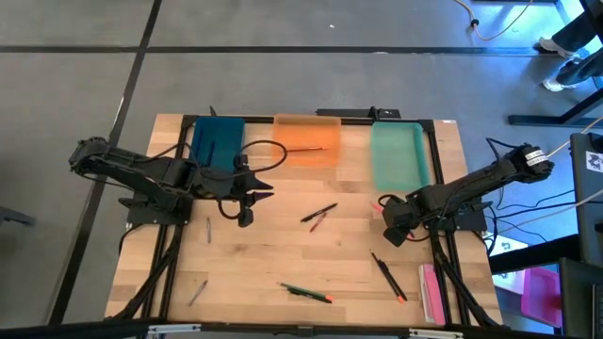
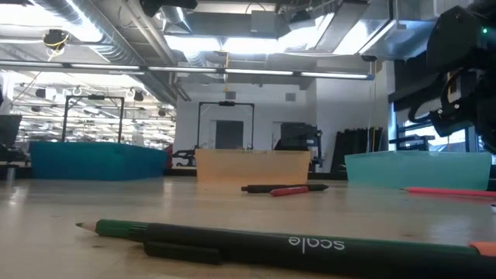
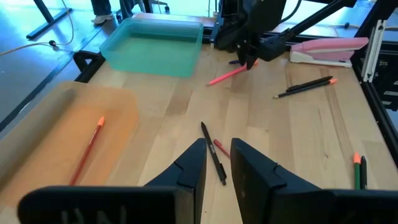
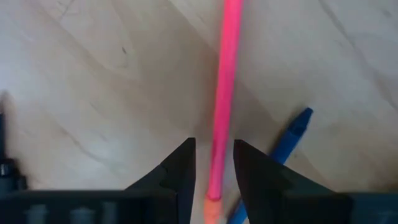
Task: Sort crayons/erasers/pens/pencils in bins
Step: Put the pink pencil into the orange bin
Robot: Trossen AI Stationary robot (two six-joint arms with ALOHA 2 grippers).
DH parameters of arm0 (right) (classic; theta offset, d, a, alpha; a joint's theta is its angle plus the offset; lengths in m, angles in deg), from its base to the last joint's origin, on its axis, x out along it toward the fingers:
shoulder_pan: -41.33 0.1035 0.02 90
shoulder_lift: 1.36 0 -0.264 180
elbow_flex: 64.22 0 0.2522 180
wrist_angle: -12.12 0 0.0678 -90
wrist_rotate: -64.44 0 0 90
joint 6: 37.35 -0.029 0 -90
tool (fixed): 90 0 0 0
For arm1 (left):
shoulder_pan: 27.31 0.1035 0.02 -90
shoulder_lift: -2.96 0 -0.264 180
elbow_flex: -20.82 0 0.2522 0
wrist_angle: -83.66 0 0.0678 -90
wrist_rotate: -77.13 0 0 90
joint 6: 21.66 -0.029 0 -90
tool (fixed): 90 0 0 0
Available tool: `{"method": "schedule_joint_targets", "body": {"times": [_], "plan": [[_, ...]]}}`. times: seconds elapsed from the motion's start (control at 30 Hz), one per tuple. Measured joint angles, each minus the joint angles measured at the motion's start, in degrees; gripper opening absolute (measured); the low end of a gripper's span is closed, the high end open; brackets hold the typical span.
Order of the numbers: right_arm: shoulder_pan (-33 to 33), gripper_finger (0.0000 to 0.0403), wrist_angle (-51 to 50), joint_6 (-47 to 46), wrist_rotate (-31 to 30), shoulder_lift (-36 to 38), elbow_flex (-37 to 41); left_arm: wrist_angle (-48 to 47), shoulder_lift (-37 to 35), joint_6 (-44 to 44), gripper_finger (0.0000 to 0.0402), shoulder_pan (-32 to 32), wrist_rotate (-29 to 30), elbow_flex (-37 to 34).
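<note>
My right gripper (image 4: pixel 214 155) is low over the table in front of the mint green bin (image 1: pixel 399 155). It is open, with its fingers on either side of a pink stick (image 4: pixel 222 93) that lies flat on the wood. A blue stick (image 4: pixel 292 134) lies beside the pink one. My left gripper (image 3: pixel 217 165) is open and empty near the teal-blue bin (image 1: pixel 217 141), pointing at a black pen (image 3: pixel 213 155) and a red crayon (image 3: pixel 221 148) on the table. The orange bin (image 1: pixel 307 139) holds an orange pencil (image 3: pixel 86 149).
A black pencil with an orange end and a black pen, a green pencil and a black pen (image 1: pixel 306 293), and two grey sticks (image 1: pixel 196 292) (image 1: pixel 208 229) lie loose on the wood. A pink stapler (image 1: pixel 431 292) lies at the near right. All three bins stand along the far edge.
</note>
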Motion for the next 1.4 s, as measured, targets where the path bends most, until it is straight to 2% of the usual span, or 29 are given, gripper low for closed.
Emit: {"method": "schedule_joint_targets", "body": {"times": [0.63,0.83,1.07,1.4], "plan": [[0.0,0.0113,5.1,1.5,1.6,0.0,0.8,0.0,0.0,-0.1,0.0065,0.0,0.0,0.0],[0.0,0.0113,-0.2,1.4,1.8,-0.1,-2.2,-0.1,0.0,-0.1,0.0065,0.0,0.1,0.0],[0.3,0.0104,-0.9,0.2,2.0,-0.1,-4.4,-0.3,0.0,-0.1,0.0065,0.0,1.3,0.0],[5.8,0.0079,-4.5,-3.2,3.7,0.0,-5.7,-0.3,0.0,-0.1,0.0065,0.0,1.3,0.0]]}}
